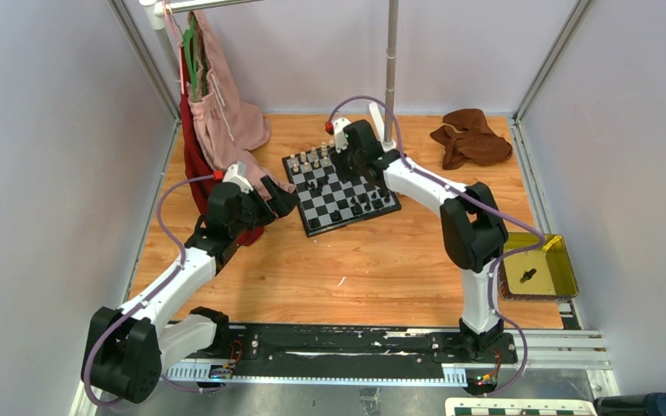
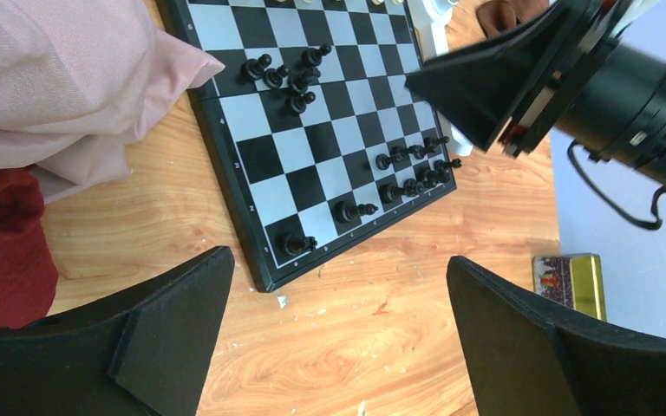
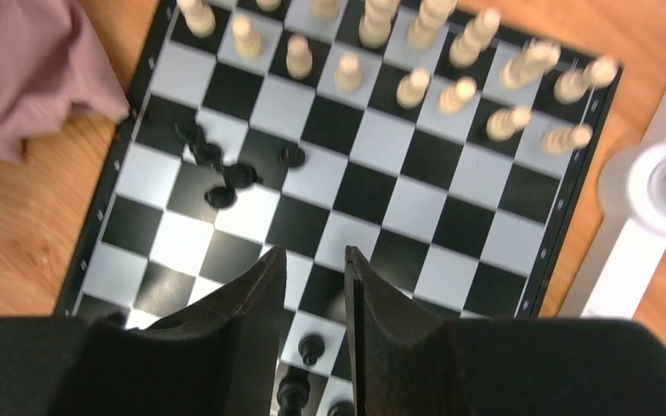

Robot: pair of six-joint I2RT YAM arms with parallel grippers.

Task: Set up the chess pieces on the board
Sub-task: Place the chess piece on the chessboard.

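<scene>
The wooden bench (image 1: 355, 260) carries the board (image 1: 340, 189), which lies skewed in its far middle, its left edge touching a hanging pink cloth (image 1: 225, 113). The skew probably suits both arms, since each reaches it from its own side.

The right arm (image 1: 451, 204) stretches forward over the board's right half, wrist pitched down. The right jaws stand slightly parted with nothing between them, well above the board's middle squares, likely with a piece just set down or about to be taken. The left arm (image 1: 182, 269) is bent at the elbow and hovers by the board's left corner; the left jaws gape wide and empty, seemingly waiting.

The cream pieces (image 3: 412, 87) fill 2 neat far rows. The black pieces (image 2: 290, 74) look unsorted: a cluster sits mid-board, others crowd the near edge.
</scene>
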